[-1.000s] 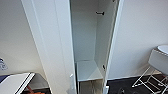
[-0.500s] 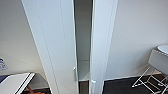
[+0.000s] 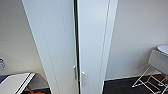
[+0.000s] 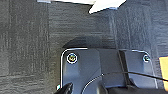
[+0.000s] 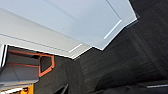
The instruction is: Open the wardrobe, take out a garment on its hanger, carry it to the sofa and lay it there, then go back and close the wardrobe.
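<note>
The tall white wardrobe (image 3: 60,37) stands right in front of me in the head view. Its two doors are almost together, with just a thin dark slit (image 3: 76,35) between them. Two small white vertical handles (image 3: 74,72) (image 3: 83,79) sit on either side of the slit, low in the view. Whatever is inside is hidden behind the doors. In the right wrist view, the lower edge of the wardrobe's white doors (image 5: 82,20) hangs close above dark carpet (image 5: 130,50). The left wrist view looks down on dark carpet (image 4: 27,45).
A white tabletop (image 3: 15,82) sits at the lower left beside the wardrobe. To the right stands a white seat on thin wire legs (image 3: 157,60). A grey and orange frame (image 5: 30,67) lies near the wardrobe's foot. White walls flank the wardrobe.
The wardrobe's right door has swung shut. The wide opening that showed the white interior a second ago has narrowed to a thin dark slit.
</note>
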